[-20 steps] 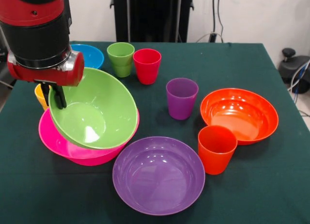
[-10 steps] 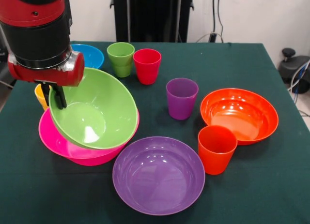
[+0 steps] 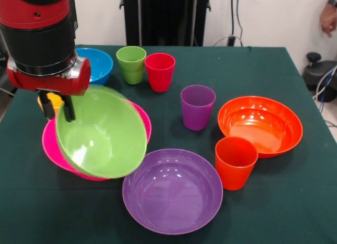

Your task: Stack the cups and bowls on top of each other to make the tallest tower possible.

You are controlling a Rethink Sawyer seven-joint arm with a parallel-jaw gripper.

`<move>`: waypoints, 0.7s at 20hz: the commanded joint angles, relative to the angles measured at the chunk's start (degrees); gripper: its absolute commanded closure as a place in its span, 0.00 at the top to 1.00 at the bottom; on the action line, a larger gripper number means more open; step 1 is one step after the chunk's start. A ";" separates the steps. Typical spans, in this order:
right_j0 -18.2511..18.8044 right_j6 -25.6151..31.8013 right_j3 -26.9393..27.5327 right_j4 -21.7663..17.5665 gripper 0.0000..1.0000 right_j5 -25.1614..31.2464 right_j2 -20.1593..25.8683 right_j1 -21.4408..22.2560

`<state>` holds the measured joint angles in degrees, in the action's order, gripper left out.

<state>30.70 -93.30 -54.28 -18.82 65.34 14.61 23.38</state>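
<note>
My gripper (image 3: 58, 108) is at the left, letting go of the far rim of the green bowl (image 3: 102, 133). The bowl is steeply tilted, its open side facing the camera, over the pink bowl (image 3: 52, 149), which lies on the cloth beneath it. The yellow cup (image 3: 52, 100) peeks out behind the gripper. The blue bowl (image 3: 97, 62), green cup (image 3: 131, 64) and red cup (image 3: 159, 71) stand at the back. The purple cup (image 3: 197, 106) is mid-table, with the orange bowl (image 3: 260, 125) and orange cup (image 3: 235, 162) at the right and the purple bowl (image 3: 172, 190) in front.
The table carries a dark green cloth (image 3: 274, 202). A person's hand (image 3: 330, 16) shows at the top right edge. A black stand (image 3: 166, 17) rises behind the table.
The green bowl has tipped more steeply toward the camera. A person's hand has come into view at the top right.
</note>
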 commanded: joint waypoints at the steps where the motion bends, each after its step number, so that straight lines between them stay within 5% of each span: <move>1: -1.70 -0.87 -2.11 -0.22 1.00 -2.66 1.25 0.48; 14: -1.55 -0.20 -1.44 0.12 1.00 -1.00 1.37 1.34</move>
<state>30.70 -93.30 -54.28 -18.77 65.34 14.61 23.43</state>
